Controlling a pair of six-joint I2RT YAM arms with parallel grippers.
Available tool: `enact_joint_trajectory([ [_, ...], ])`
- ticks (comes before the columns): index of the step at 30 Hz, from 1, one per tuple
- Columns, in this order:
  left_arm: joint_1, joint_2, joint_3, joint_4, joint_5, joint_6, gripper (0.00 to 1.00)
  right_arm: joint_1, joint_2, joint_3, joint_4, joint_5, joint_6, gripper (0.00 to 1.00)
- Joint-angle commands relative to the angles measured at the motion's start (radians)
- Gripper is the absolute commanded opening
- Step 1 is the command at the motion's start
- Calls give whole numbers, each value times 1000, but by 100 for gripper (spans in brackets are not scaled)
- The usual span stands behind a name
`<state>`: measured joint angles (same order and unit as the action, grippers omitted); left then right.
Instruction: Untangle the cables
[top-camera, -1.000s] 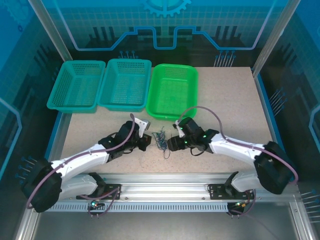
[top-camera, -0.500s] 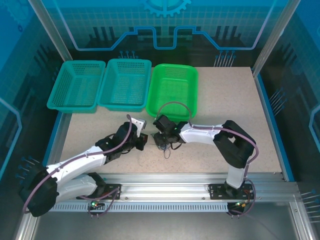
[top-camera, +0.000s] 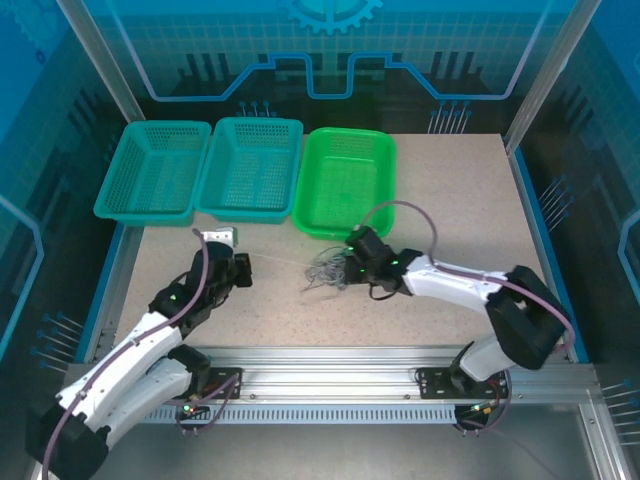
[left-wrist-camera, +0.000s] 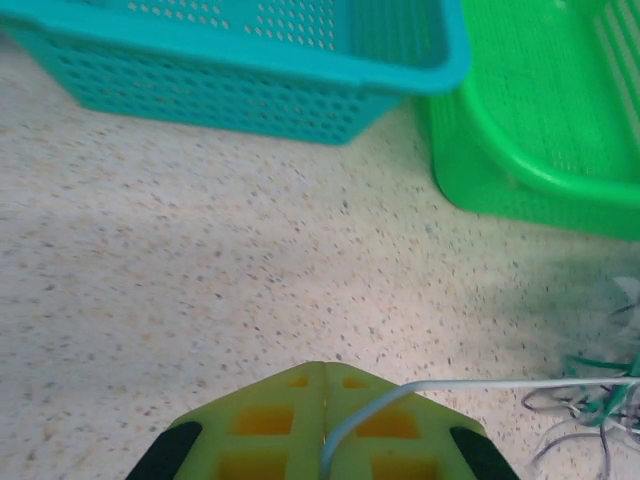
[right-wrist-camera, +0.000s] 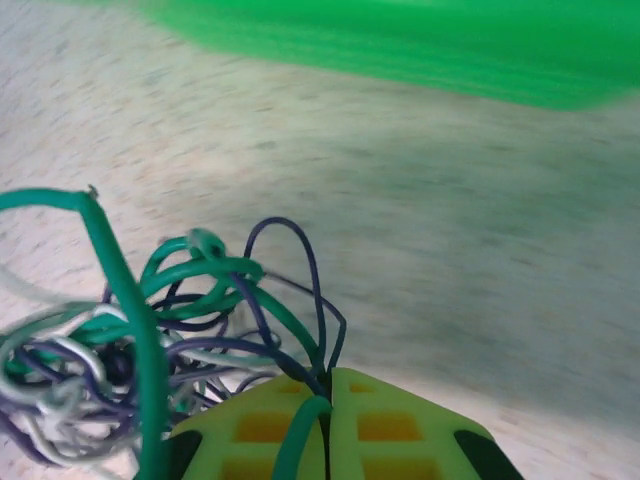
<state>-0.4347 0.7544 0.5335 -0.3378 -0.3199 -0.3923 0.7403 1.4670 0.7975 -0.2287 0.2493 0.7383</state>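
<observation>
Cables (right-wrist-camera: 150, 330) bunch against right pincer (right-wrist-camera: 327, 388), several strands clamped.

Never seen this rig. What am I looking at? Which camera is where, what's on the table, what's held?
Two robot arms, bolted at the near edge of a table, each ending in two-finger jaws. The wide picture is from a fixed camera above and behind them: left arm, right arm. The other two are from cameras on each wrist, looking past its yellow fingers. On the table sit two teal baskets, a green basket, and in front of it a tangle of thin cables. The left jaws are shut on a white cable running to the tangle. The right jaws are shut on the tangle, green and dark blue cables pinched between them.
</observation>
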Motion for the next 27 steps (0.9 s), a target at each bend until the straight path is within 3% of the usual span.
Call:
enact_joint_trajectory([
  [1, 54, -47, 17, -58, -144, -25, 0, -144, -95, -140, -204, 116, 84, 0],
  [8, 62, -38, 19, -70, -150, -65, 0, -453, -329, -268, -245, 42, 92, 0],
  [13, 84, -38, 19, -89, -177, -109, 0, -830, -494, -349, -243, -115, 70, 0],
  [16, 99, -40, 13, -68, -141, -108, 0, -967, -528, -366, -220, -184, 39, 0],
  [20, 99, -6, 3, -6, -35, -73, 0, -926, -494, -358, -184, -243, -15, 0],
  [23, 99, 35, -23, 100, 108, -54, 0, -767, -440, -342, -184, -194, -40, 0],
  [27, 96, 75, -9, 149, 178, -45, 0, -610, -413, -281, -248, -79, -22, 0],
])
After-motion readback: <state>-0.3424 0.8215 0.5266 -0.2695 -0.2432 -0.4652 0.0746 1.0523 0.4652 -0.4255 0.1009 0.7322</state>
